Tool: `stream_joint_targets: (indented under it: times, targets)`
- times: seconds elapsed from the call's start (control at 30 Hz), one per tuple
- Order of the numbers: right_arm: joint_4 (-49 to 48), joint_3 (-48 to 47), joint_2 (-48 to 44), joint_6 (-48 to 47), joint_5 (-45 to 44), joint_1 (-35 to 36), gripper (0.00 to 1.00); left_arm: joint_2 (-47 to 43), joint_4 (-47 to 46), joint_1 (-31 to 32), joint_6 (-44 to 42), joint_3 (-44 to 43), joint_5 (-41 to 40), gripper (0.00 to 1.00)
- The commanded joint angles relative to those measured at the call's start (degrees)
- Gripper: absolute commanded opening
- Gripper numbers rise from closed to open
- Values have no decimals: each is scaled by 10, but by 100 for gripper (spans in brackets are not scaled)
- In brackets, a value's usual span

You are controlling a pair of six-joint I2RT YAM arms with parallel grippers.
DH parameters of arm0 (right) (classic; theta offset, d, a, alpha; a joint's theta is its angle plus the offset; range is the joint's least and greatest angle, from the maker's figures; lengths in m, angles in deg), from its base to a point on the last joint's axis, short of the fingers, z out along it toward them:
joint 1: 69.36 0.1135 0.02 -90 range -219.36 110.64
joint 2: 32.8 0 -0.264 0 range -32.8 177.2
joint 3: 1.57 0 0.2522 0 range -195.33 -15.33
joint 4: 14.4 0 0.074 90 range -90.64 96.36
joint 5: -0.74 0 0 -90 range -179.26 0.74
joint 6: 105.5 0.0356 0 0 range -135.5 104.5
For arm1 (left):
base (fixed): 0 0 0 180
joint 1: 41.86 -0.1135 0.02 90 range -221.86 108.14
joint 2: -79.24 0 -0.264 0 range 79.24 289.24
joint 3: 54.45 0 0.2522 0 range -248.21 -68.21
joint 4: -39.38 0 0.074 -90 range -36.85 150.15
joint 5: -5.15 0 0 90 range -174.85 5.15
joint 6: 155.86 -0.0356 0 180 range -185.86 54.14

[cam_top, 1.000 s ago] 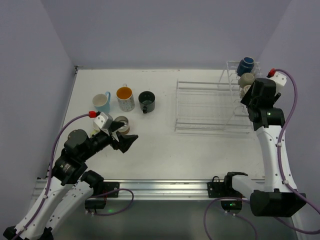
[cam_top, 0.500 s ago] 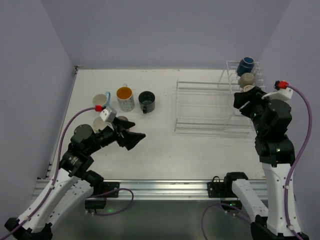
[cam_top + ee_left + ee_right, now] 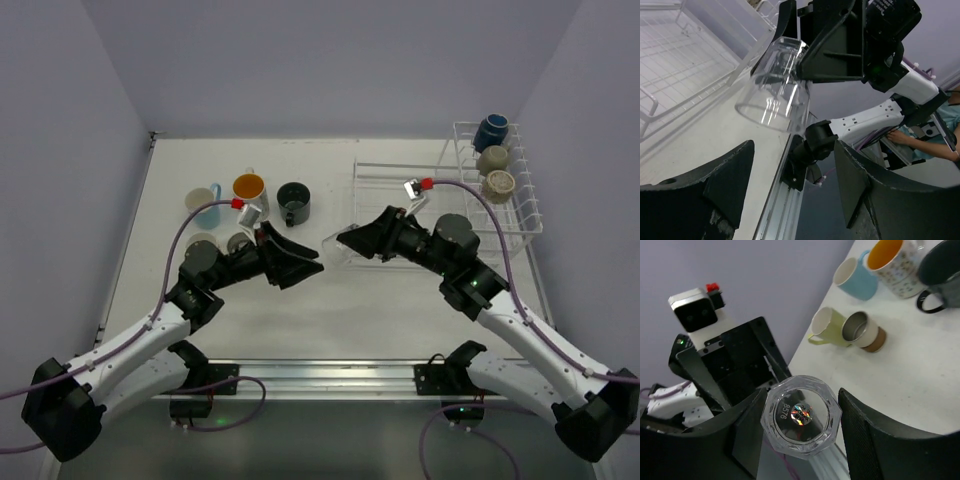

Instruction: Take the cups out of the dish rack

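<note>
In the left wrist view, the left gripper (image 3: 795, 187) has its fingers spread. Beyond them the empty clear glass cup (image 3: 772, 90) hangs tilted above the table (image 3: 700, 145), clamped at its base by the right gripper (image 3: 799, 47). The right wrist view shows five empty cups on the table: light blue cup (image 3: 857, 277), orange-lined cup (image 3: 895, 262), black cup (image 3: 940, 267), and pale green cup (image 3: 827, 325) beside beige-brown cup (image 3: 865, 332). From above, the upright basket of the dish rack (image 3: 400, 210) holds a navy cup (image 3: 491, 131), a beige cup (image 3: 491, 159) and a cream cup (image 3: 498, 184).
</note>
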Motion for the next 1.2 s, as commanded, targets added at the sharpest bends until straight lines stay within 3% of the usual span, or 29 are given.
stream_joint_targets:
  times: [0.0,0.13,0.23,0.33,0.47,0.53,0.57,0.6,0.67,0.7,0.73,0.83,1.0,1.17]
  targets:
    - [-143,-1,30,34,17,42,31,33,-98,26,32,-16,-18,68]
    - [-176,5,61,43,19,68,31,52,-118,37,34,-16,-33,62]
    - [-194,12,76,48,20,75,31,41,-133,41,32,-11,-52,52]
    - [-212,28,85,63,17,81,31,24,-132,42,22,-9,-77,36]
    - [-234,51,94,78,18,84,35,19,-98,43,4,-20,-100,0]
    - [-230,55,91,77,6,84,51,17,-25,42,-31,-33,-118,0]
    - [-220,52,83,65,-4,84,76,15,12,42,-47,-54,-128,0]
    - [-182,49,77,57,-17,83,87,15,62,43,-68,-69,-145,0]
    - [-136,33,55,23,-54,83,99,24,228,43,-142,-133,-201,0]
    - [-87,27,47,12,-70,83,99,45,286,42,-169,-156,-224,0]
    - [-65,22,38,-1,-88,84,99,59,401,42,-212,-180,-271,0]
    - [22,7,0,-53,-158,84,99,123,553,42,-281,-258,-359,0]
    - [140,-2,-65,-116,-272,82,99,233,651,42,-343,-325,-413,0]
    - [182,-2,-116,-132,-308,83,99,344,682,42,-368,-372,-443,0]
